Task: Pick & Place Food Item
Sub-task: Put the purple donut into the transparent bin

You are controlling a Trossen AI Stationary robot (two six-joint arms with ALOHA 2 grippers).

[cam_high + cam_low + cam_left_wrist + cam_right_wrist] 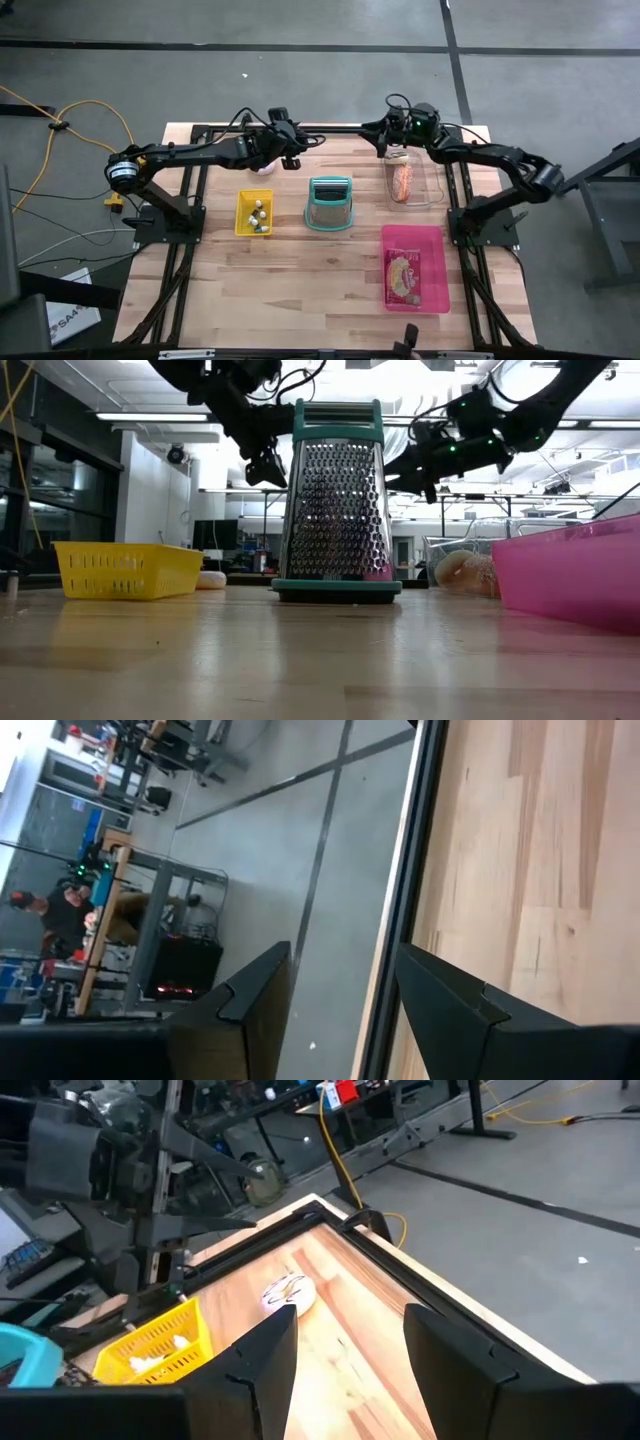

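Note:
My left gripper (pixel 292 156) hangs open above the table's far edge, just right of a small white food item (pixel 265 168) that lies on the wood; its fingers (pixel 250 990) hold nothing. My right gripper (pixel 384 140) is open too, in the air over the far edge beside a clear container (pixel 404 181) with orange food in it. In the right wrist view its gripper (pixel 350 1320) points along the far edge toward the white item (pixel 288 1293). A pink tray (pixel 437 290) near the right edge holds a flat food packet (pixel 404 276).
A teal box grater (pixel 329 203) stands upright mid-table. To its left sits a yellow basket (pixel 243 203) with small items. A black frame rail (pixel 340 128) runs along the far edge. Bare wood lies toward the near edge (pixel 300 300).

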